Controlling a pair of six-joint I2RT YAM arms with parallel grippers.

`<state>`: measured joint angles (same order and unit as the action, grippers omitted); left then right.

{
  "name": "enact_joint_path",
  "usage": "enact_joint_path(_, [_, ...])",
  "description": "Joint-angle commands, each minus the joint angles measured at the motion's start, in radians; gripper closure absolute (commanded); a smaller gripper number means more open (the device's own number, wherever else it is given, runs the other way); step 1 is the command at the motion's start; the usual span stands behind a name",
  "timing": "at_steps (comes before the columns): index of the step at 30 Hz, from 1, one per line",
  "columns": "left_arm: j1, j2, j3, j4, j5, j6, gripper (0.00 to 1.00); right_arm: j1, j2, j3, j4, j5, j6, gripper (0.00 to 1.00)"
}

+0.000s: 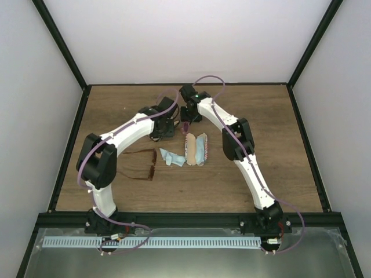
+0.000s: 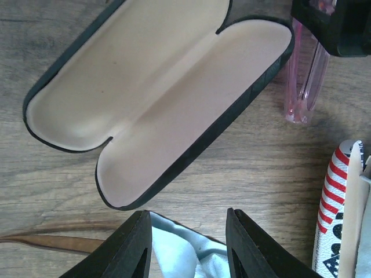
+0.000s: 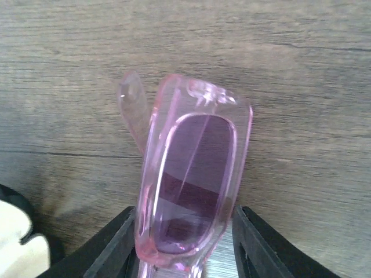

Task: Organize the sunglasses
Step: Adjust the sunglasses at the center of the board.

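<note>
The slim sunglasses with a thin reddish-brown frame and amber lenses [image 1: 152, 171] lie unfolded on the brown wooden table [image 1: 261, 174], left of centre. Just to their right is a crumpled light blue cloth [image 1: 173, 157], then a red-and-white striped case [image 1: 190, 149]. The left gripper [image 2: 186, 214] stands partly open above the cloth, holding nothing, with an open dark case lined in cream [image 2: 156, 98] beyond it. Translucent pink sunglasses with purple lenses [image 3: 194, 174] stand between the right gripper's [image 3: 185, 211] fingers; I cannot tell whether they are clamped.

Pink sunglasses [image 3: 191, 174] cut off at the picture's lower edge
Whether right gripper [image 3: 185, 209] clamps them is unclear; from above, left arm [image 1: 133, 124] hides the open case [image 2: 156, 87].
</note>
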<state>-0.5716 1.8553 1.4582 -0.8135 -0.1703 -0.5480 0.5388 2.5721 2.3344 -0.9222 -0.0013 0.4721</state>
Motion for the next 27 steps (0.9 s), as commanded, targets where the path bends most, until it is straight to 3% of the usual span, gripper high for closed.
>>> enact_joint_path(1, [0.015,-0.037,-0.001,0.002,0.018,0.014,0.62,-0.014,0.025,0.014,-0.066,0.076,0.004,0.59])
enact_joint_path(10, [0.019,-0.002,0.040,-0.004,0.041,-0.001,0.62,-0.057,-0.071,-0.096,-0.049,0.036,0.015,0.80])
enact_joint_path(27, [0.019,0.058,0.094,0.032,0.114,-0.042,0.62,-0.173,-0.164,-0.298,0.074,-0.266,0.062,0.94])
